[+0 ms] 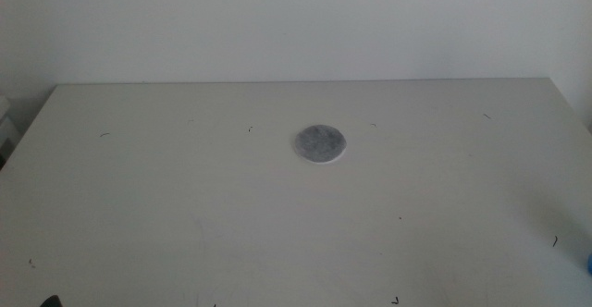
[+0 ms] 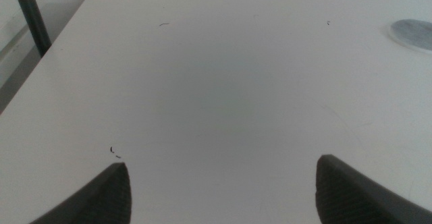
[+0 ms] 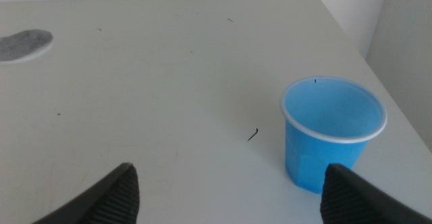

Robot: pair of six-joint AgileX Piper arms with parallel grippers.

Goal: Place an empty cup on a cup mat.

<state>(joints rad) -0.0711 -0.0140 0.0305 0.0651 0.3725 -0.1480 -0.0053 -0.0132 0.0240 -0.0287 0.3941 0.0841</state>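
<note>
No text, label, brand, number or sign can be read in any view. The blue cup point(image 3: 333, 133) is plain, with no print seen on its wall or rim. The cup mat point(image 1: 321, 143) shows only a mottled grey top, without lettering. On the bench point(image 1: 185, 205) only small dark specks and scratches are seen, none of which form characters.
</note>
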